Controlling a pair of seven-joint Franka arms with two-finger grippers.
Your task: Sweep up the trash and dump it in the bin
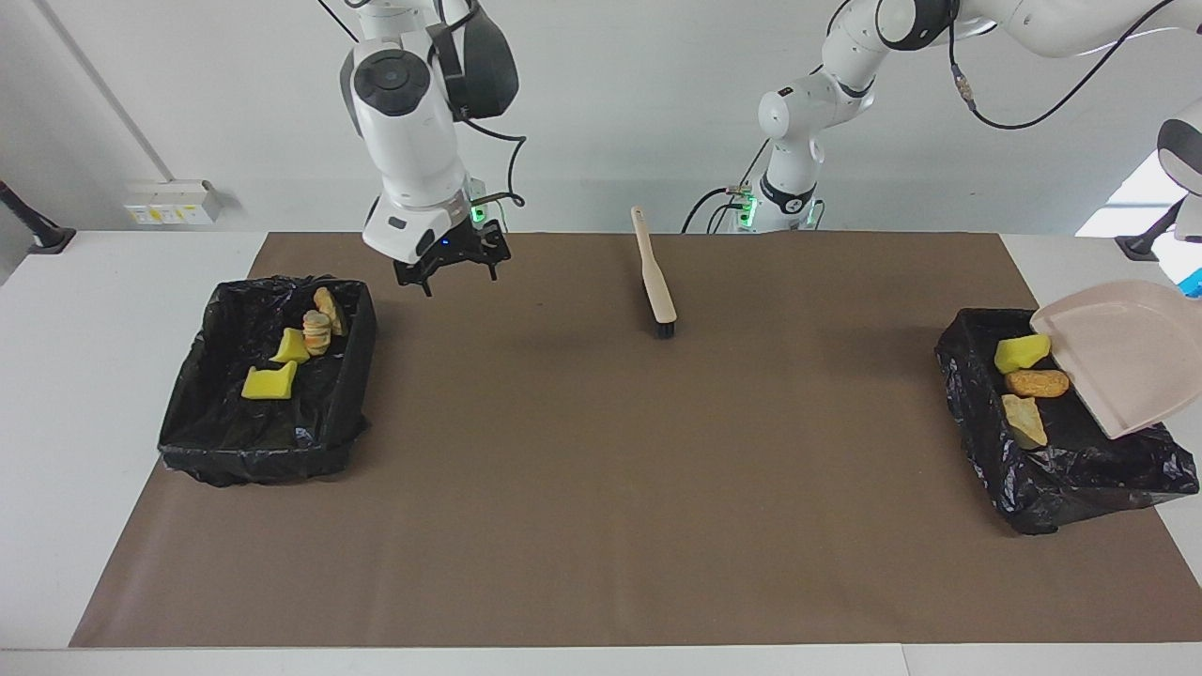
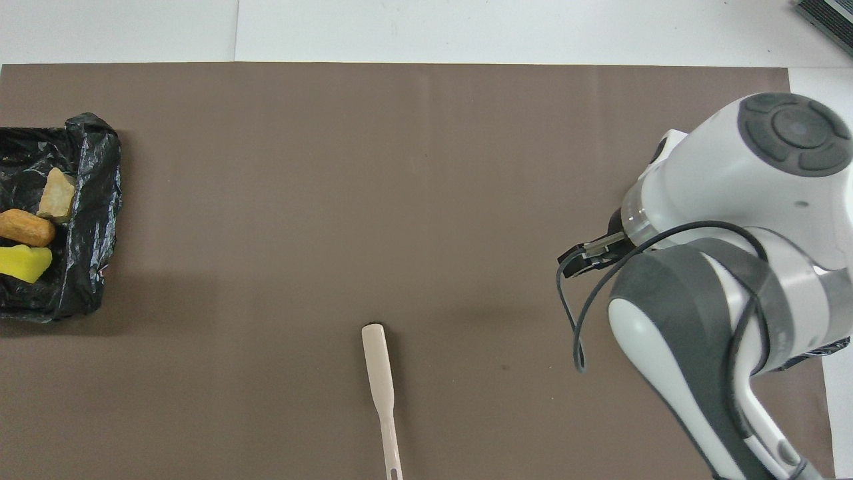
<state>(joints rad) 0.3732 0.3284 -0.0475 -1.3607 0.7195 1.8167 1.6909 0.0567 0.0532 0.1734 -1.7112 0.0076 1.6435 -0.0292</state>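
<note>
Several pieces of trash lie in two black-lined bins. The bin (image 1: 263, 441) at the right arm's end holds two yellow sponge pieces (image 1: 269, 382) and two striped tan lumps (image 1: 316, 331). The bin (image 1: 1080, 469) at the left arm's end holds a yellow sponge (image 1: 1022, 352), an orange lump (image 1: 1037, 382) and a cream chunk (image 1: 1024, 420); it also shows in the overhead view (image 2: 86, 220). The beige dustpan (image 1: 1117, 357) tilts over this bin, held at the frame's edge by my left gripper (image 1: 1193, 282). My right gripper (image 1: 457, 277) hangs open and empty over the mat beside the other bin.
The beige brush (image 1: 657, 282) lies flat on the brown mat (image 1: 601, 488) near the robots, at mid-table, bristles pointing away from them; it also shows in the overhead view (image 2: 381, 387). My right arm (image 2: 733, 267) hides its bin from above.
</note>
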